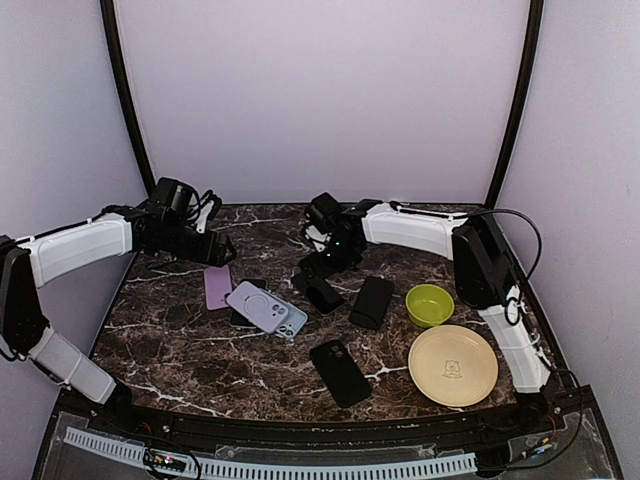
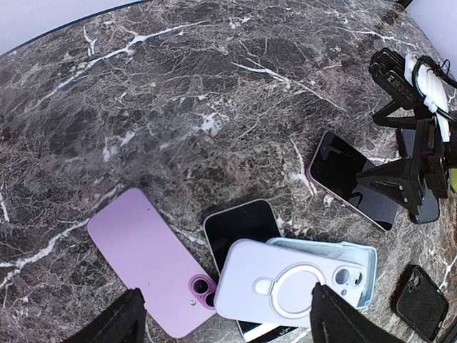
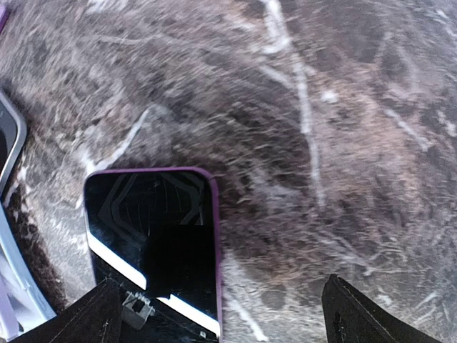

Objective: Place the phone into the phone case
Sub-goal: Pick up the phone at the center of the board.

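A phone with a purple rim [image 3: 153,236] lies screen up on the marble, also in the top view [image 1: 322,295]. My right gripper [image 3: 225,321] hovers just above it, open; the phone sits by the left finger and touches neither. A lavender phone case [image 2: 289,282] with a ring stand lies back up over a light blue case [image 2: 357,257] and a white-rimmed phone [image 2: 239,225]. Beside them a purple phone [image 2: 146,261] lies face down. My left gripper [image 2: 228,329] is open above this pile, holding nothing.
A black case [image 1: 340,372] and a dark phone [image 1: 372,302] lie in the middle of the table. A green bowl [image 1: 430,304] and a yellow plate [image 1: 452,365] stand at the right. The right gripper [image 2: 414,157] shows at the right of the left wrist view.
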Motion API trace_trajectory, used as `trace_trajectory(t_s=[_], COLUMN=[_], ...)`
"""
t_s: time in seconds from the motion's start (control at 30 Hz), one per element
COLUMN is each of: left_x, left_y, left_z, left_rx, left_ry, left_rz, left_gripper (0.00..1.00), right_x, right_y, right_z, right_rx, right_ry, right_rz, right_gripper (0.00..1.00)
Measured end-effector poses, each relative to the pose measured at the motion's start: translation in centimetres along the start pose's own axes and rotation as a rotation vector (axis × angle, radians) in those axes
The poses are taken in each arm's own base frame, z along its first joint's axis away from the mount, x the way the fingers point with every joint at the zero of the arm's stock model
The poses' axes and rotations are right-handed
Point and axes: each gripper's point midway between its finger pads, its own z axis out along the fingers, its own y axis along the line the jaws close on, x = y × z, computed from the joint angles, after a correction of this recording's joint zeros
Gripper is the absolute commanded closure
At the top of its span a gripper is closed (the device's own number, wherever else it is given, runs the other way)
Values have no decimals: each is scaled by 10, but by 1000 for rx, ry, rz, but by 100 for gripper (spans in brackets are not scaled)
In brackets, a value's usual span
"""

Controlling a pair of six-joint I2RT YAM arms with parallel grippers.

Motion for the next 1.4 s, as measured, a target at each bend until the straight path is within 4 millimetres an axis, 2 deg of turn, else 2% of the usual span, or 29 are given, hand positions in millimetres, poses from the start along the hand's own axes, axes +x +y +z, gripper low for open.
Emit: trace_trajectory(t_s=[0.3,0.43,0.6,0.73,0.87,0.97,1.13,1.4], left_x=[12,14,14,15,15,15,16,17], left_y=[4,4,4,4,4,5,5,5], left_z=[17,19,20,20,21,21,22,23], left_rx=[-6,-7,-7,-7,-7,-7,-8,-8], left_ry=[54,62,64,67,68,68,73,77], left_rz=[-3,-1,1,1,1,1,1,0], left_gripper=[18,19,18,19,19,19,19,19], right_x=[1,1,14,12,13,13,12,10], right_y=[24,28,32,36,38,39,40,40], right_z=[0,6,27,26,27,27,26,22], right_rx=[-55,-56,-41,-41,-40,-37,-4,57], right_ry=[-2,-7,28,18,17,16,8,-20], right_rz=[-84,-103,-123,-131,-133,-133,-132,-148], right_gripper=[2,2,8,13,13,20,38,57])
